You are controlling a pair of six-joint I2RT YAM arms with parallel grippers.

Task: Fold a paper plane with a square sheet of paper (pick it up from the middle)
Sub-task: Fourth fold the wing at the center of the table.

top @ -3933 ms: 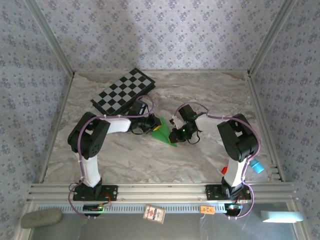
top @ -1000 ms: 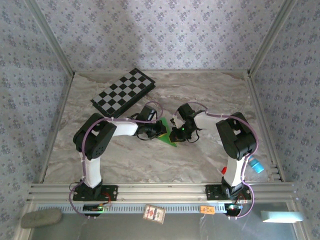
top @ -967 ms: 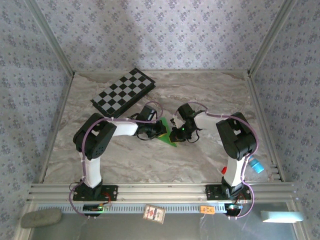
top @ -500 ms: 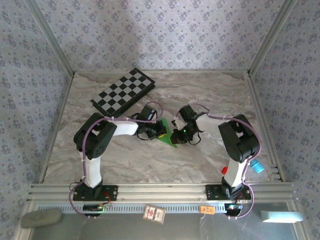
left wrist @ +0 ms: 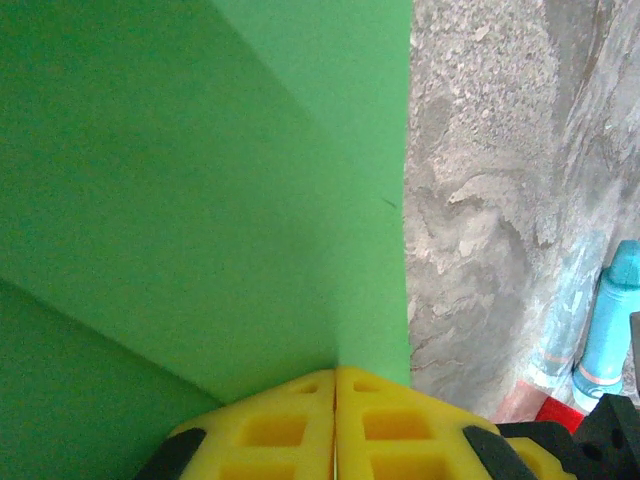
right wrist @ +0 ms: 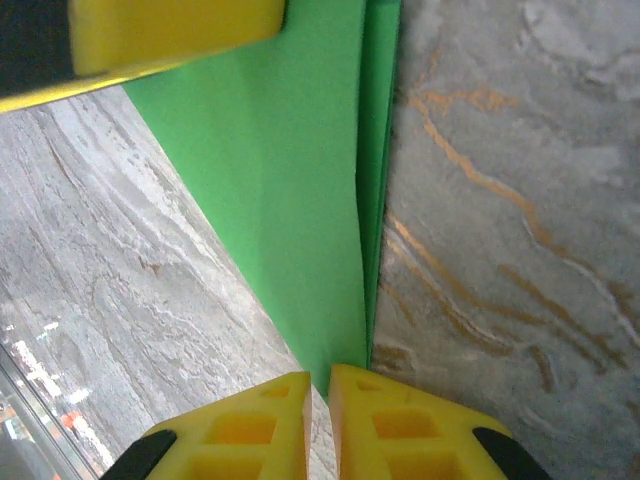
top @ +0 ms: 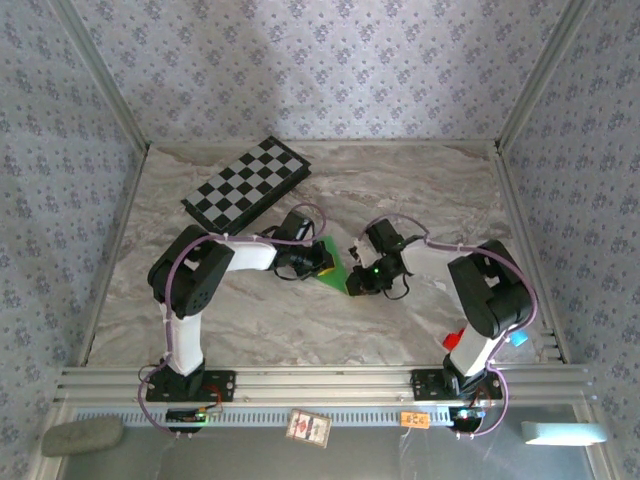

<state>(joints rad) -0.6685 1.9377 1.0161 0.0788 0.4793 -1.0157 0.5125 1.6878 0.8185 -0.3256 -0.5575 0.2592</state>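
Left hand [left wrist: 335,388]: fingers together against the plane [left wrist: 200,200], whose straight edge runs ahead, just right of them. Right hand [right wrist: 320,388]: fingers a slit apart at the plane's tip; grip cannot be told. Bare surface [right wrist: 480,150] lies to the right.

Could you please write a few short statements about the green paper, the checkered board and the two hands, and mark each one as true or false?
1. The paper plane is green. True.
2. The checkered board lies under the paper plane. False: it lies apart from the paper, at the far left of the table.
3. The left hand is wide open. False: its fingers are pressed together at the paper's edge.
4. The plane's pointed tip sits in the right hand. True.
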